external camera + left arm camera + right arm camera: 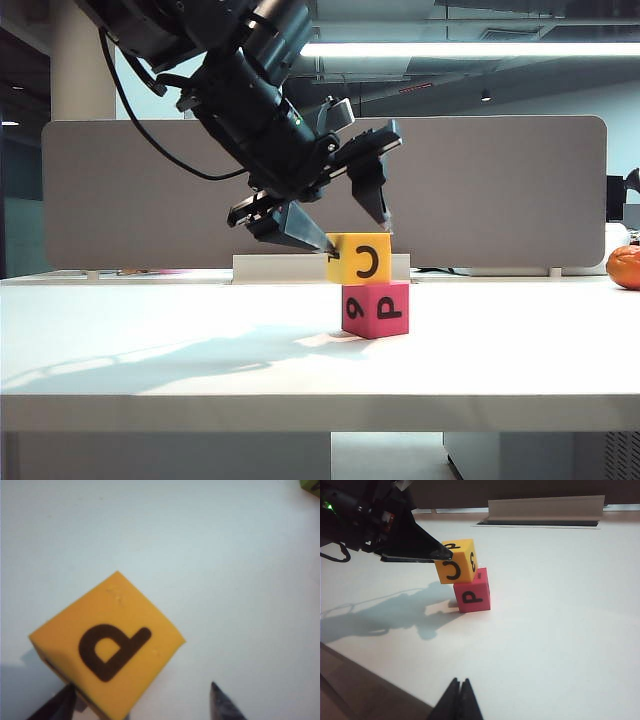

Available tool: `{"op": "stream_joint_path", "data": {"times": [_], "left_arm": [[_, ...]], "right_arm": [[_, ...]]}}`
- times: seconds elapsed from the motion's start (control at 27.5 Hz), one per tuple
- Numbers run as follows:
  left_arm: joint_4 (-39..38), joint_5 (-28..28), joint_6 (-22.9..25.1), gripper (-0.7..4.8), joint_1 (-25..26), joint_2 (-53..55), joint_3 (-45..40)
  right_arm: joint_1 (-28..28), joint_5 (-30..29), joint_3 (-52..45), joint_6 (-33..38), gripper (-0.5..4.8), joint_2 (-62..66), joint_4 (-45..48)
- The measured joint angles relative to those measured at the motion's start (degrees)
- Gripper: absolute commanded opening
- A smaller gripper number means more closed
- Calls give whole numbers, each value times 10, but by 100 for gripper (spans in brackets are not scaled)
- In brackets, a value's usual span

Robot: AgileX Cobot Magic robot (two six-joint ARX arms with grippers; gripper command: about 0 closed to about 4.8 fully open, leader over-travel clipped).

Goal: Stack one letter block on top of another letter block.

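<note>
The yellow-orange letter block (360, 258) rests on top of the pink-red letter block (376, 309), shifted a little to the left and slightly askew. My left gripper (357, 236) hangs open over the yellow block, with one fingertip (329, 248) at its upper left corner and the other above it at the back. In the left wrist view the yellow block (110, 645) lies partly between the spread fingers and hides the pink-red one. The right wrist view shows both blocks (456, 562) (472, 592) from afar. My right gripper (460, 684) is shut and empty, far from the stack.
An orange fruit (624, 267) lies at the table's far right edge. A grey partition (500, 180) stands behind the table, with a low white strip (260, 268) in front of it. The table's front edge (320, 400) runs below the stack.
</note>
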Motion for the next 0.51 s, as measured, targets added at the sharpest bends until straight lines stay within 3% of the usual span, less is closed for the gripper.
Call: {"op": "stream_joint_path", "data": {"times": [0.51], "left_arm": [[36, 32, 0, 336, -6, 0, 0]], "right_arm": [[0, 0, 0, 0, -6, 0, 0]]}}
